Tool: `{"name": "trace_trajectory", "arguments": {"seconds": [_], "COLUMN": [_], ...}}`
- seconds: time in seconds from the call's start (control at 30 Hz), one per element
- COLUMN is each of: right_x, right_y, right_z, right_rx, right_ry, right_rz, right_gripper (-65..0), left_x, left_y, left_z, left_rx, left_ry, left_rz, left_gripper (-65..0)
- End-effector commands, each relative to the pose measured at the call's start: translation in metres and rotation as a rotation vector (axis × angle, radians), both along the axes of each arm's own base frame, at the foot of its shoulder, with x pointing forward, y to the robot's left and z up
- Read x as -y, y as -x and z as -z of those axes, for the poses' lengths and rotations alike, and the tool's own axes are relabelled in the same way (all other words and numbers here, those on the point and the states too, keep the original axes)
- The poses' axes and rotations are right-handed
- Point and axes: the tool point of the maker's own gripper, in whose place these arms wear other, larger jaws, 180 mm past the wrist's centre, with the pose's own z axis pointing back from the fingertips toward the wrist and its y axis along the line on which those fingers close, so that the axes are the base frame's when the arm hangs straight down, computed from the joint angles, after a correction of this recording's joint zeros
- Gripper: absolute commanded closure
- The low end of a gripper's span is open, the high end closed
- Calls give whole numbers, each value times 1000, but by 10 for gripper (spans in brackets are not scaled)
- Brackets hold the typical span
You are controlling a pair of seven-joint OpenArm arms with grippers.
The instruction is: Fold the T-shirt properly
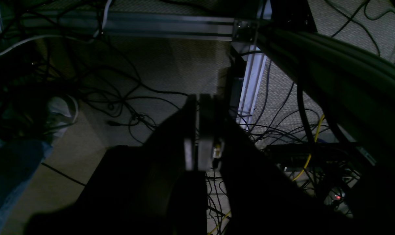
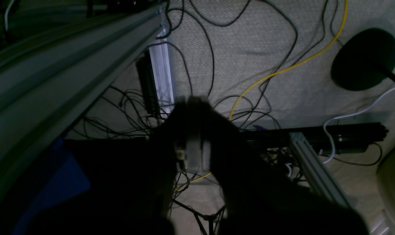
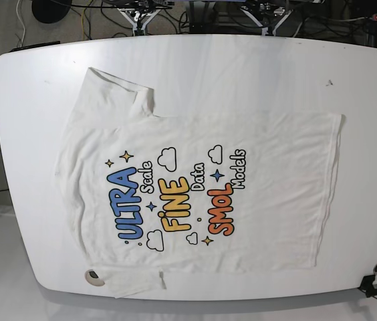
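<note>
Lying flat, print up, the T-shirt (image 3: 195,194) covers the white surface (image 3: 255,73); left tool (image 1: 197,98) and right tool (image 2: 194,99) hang closed, empty.

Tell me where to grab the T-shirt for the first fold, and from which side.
Probably the sleeve corner of the T-shirt, approached from the table's far edge, where the arm mounts show. The shirt lies flat, print up, collar end on the base view's left. That sleeve sticks out with a free edge to pinch. The near sleeve runs to the table's edge, likely awkward. Both grippers look shut and would need opening.
</note>
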Motion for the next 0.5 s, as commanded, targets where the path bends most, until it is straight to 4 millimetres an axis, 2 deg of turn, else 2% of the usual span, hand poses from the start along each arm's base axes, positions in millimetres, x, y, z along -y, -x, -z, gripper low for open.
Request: {"name": "trace_trajectory", "arguments": {"seconds": [0.0,0.2,0.37,0.47], "right_x": [1,1,1,2], "right_y": [-1,2,-6,-4], "right_z": [0,0,0,0], "right_rx": [-1,-5,21,15], "right_ry": [-1,-1,-2,1], "right_rz": [4,11,1,-2], "right_gripper": [0,0,0,0], "left_x": [-1,-3,-6,-6], "left_y": [-1,4,0,0], "left_z": [0,0,-1,-1], "left_rx": [3,-7,19,21], "left_ry": [-3,-4,-7,-9], "left_rz": [-4,-5,0,-1], "left_gripper": [0,0,0,0]}}
